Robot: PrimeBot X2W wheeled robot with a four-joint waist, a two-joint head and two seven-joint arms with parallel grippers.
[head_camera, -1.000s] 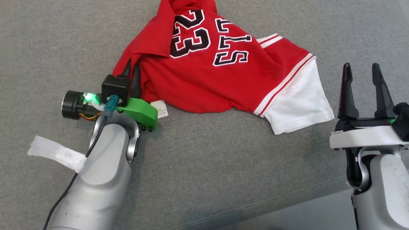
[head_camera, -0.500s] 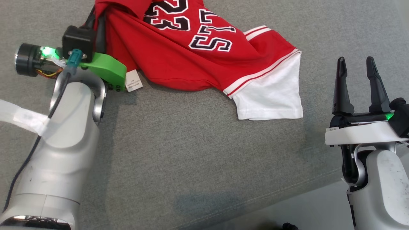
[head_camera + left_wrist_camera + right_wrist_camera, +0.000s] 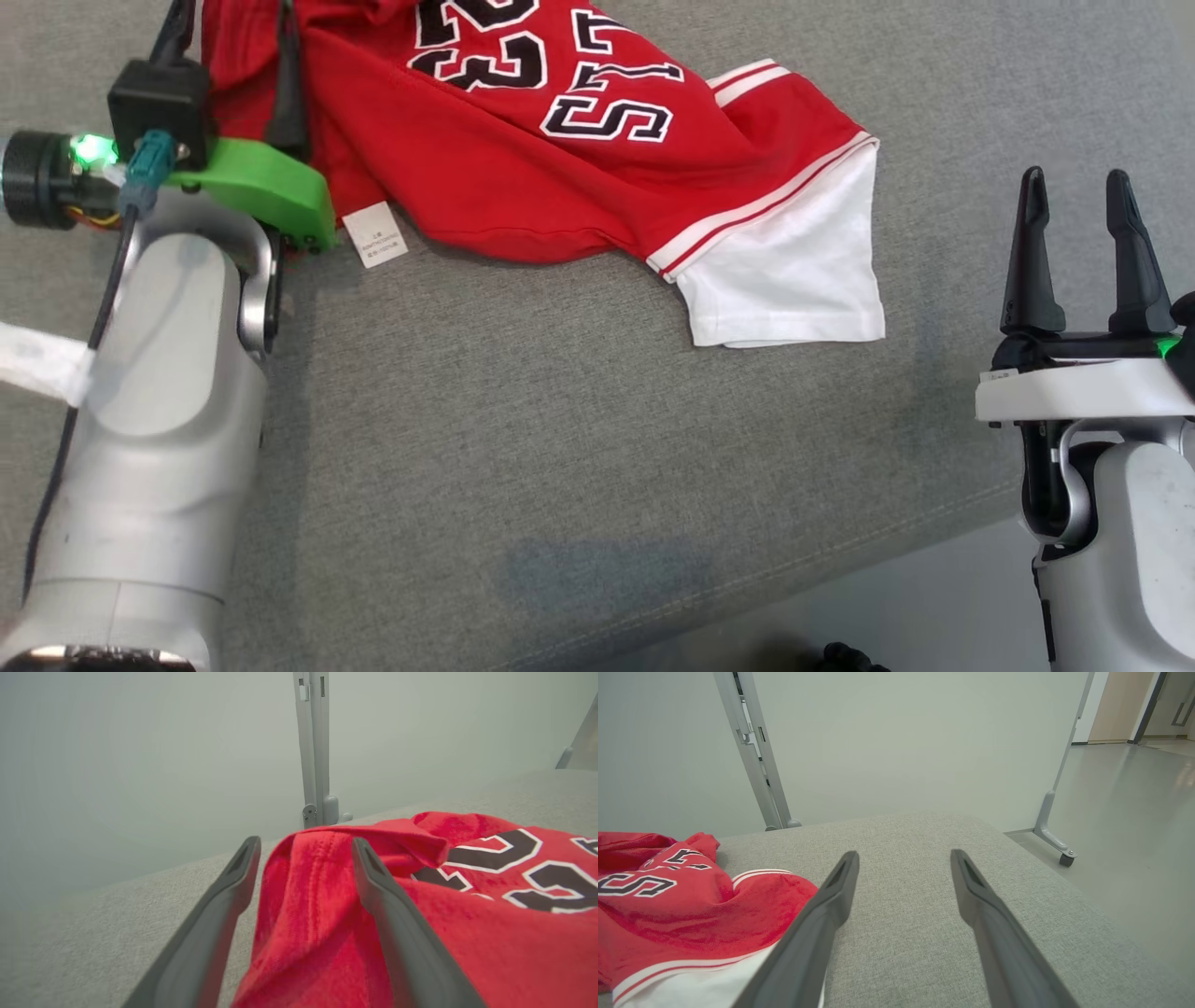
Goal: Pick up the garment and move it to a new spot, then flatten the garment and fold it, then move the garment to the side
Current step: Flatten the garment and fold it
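Progress looks early to us. One red cotton jersey with black-and-white block lettering (image 3: 523, 177) lies rumpled on the grey fabric-covered counter (image 3: 560, 448), at the far left of it. Its body is creased and bunched towards the far edge.

The left gripper (image 3: 304, 847) stands with its two dark fingers spread. A raised fold of the red cloth sits between them, and they do not pinch it. From that we judge the carrying step to be at or near its end, with the garment set down in its spot. The right gripper (image 3: 1075, 182) hovers at the near right with its fingers also spread and nothing between them. It is well apart from the jersey and over bare counter.

What is left, as we read it, is most of the work. The garment is not flattened, no fold is made, and the final move to the side is not begun.

Counting, we see one garment, one white sleeve panel with red-and-white striped trim (image 3: 794, 280) lying flat on the near right of the jersey, one small white care label (image 3: 374, 234) poking out at its near left hem, and two grippers with two fingers each.
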